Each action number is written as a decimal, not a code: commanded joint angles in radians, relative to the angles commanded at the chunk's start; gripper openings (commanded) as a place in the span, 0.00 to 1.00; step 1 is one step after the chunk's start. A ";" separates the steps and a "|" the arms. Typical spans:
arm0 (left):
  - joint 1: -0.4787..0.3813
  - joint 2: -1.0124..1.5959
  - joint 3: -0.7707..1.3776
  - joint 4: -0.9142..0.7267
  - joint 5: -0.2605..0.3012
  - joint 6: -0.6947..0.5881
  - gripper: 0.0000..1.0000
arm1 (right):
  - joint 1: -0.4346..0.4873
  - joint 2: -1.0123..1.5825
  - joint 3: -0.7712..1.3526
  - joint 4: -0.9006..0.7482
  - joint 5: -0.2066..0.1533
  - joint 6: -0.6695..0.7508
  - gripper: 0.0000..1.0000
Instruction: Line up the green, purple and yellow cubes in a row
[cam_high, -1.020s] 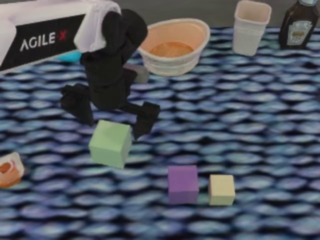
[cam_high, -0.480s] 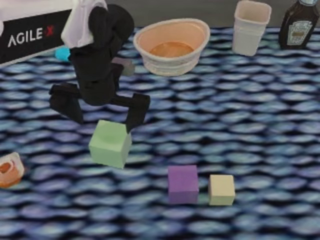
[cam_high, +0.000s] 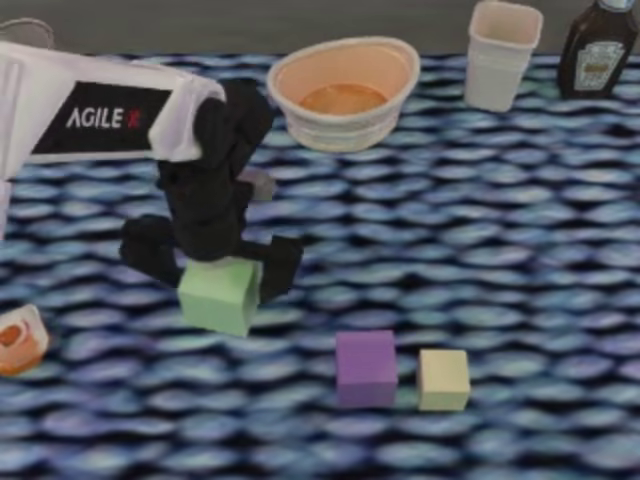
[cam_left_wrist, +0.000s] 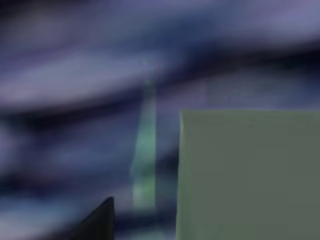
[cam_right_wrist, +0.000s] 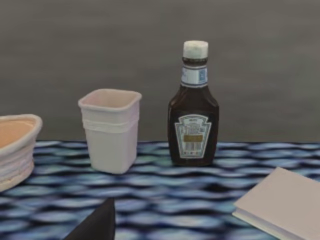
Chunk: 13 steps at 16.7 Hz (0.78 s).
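Observation:
The pale mint green cube sits left of centre on the blue patterned cloth. My left gripper is low over it, open, with one dark finger on each side of the cube. The left wrist view shows the cube's face close up beside one fingertip. The purple cube and the small cream-yellow cube stand side by side nearer the front, a small gap between them. My right arm is outside the top view; one dark fingertip of it shows, off to one side.
At the back stand an orange-lined bowl, a white cup and a brown sauce bottle. The small grey piece at the left arm is part of its gripper. An orange-and-white item sits at the left edge. A white book lies near the right gripper.
My left gripper has come down and forward, from behind and above the green cube to straddling it. The cubes have not moved.

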 joint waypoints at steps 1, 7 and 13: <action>0.000 0.011 -0.015 0.025 0.000 0.000 1.00 | 0.000 0.000 0.000 0.000 0.000 0.000 1.00; 0.000 0.019 -0.025 0.041 0.000 0.001 0.92 | 0.000 0.000 0.000 0.000 0.000 0.000 1.00; 0.000 0.019 -0.025 0.041 0.000 0.001 0.47 | 0.000 0.000 0.000 0.000 0.000 0.000 1.00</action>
